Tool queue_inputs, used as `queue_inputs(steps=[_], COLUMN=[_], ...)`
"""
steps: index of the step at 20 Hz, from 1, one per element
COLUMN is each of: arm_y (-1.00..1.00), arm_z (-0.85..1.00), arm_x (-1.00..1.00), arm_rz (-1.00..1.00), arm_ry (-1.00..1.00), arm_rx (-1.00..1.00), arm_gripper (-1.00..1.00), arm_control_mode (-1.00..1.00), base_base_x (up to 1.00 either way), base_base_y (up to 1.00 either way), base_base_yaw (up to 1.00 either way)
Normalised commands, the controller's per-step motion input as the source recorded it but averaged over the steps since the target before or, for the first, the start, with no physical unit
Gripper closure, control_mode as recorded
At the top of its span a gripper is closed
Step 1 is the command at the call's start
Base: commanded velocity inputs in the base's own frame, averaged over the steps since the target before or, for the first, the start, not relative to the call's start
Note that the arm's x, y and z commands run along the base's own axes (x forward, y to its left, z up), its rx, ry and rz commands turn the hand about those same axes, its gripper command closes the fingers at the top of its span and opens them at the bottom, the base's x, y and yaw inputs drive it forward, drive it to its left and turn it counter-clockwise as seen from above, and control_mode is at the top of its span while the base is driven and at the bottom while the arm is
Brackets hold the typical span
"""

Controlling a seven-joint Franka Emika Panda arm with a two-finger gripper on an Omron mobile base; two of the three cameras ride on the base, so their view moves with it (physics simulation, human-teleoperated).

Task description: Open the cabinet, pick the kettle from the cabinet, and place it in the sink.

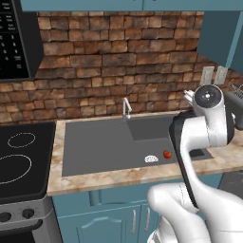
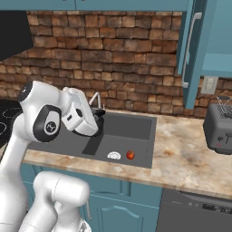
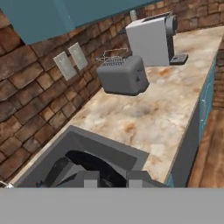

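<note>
Gripper [image 3: 116, 178] is high above the sink [image 1: 95, 142], toward the front of the basin well clear of the faucet [image 1: 126, 108]. Fingertips [image 3: 92, 178] sit part-way apart with a dark rounded body between and behind them. That reads as the kettle [image 3: 83, 162], so I judge the jaws clamped on it. Contact itself is hard to see at this angle.

Cabinet [image 2: 192, 54] door stands swung open up right, silver bar handle facing out. No kettle visible anywhere else.

Step in hand, by my read: the place. Opening and picking look done, and the kettle hangs above the basin, not set down.

Next move calls for a straight descent until the base meets the basin floor, then spread the fingers and lift clear.

- The faucet is well behind the hand.
- Small red thing [image 1: 167, 154] and the drain lie toward the front of the basin.
- Toaster [image 3: 121, 74] on the counter [image 3: 148, 113] is out of the way.
</note>
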Motion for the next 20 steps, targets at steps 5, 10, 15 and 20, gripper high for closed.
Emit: queue_inputs(steps=[5, 10, 15, 20], arm_y=[0.0, -0.01, -0.03, -0.08], arm_z=[-0.12, -0.13, -0.14, -0.09], arm_x=[0.06, 0.11, 0.21, 0.23], arm_rz=[0.11, 0.09, 0.09, 0.09], arm_ry=[0.02, 0.01, 0.0, 0.0], arm_rx=[0.0, 0.0, 0.0, 0.0], arm_gripper=[1.0, 1.0, 1.0, 1.0], arm_control_mode=[-1.0, -1.0, -1.0, -1.0], base_base_x=[0.0, 0.0, 0.0, 0.0], base_base_y=[0.0, 0.0, 0.0, 0.0], base_base_yaw=[0.0, 0.0, 0.0, 0.0])
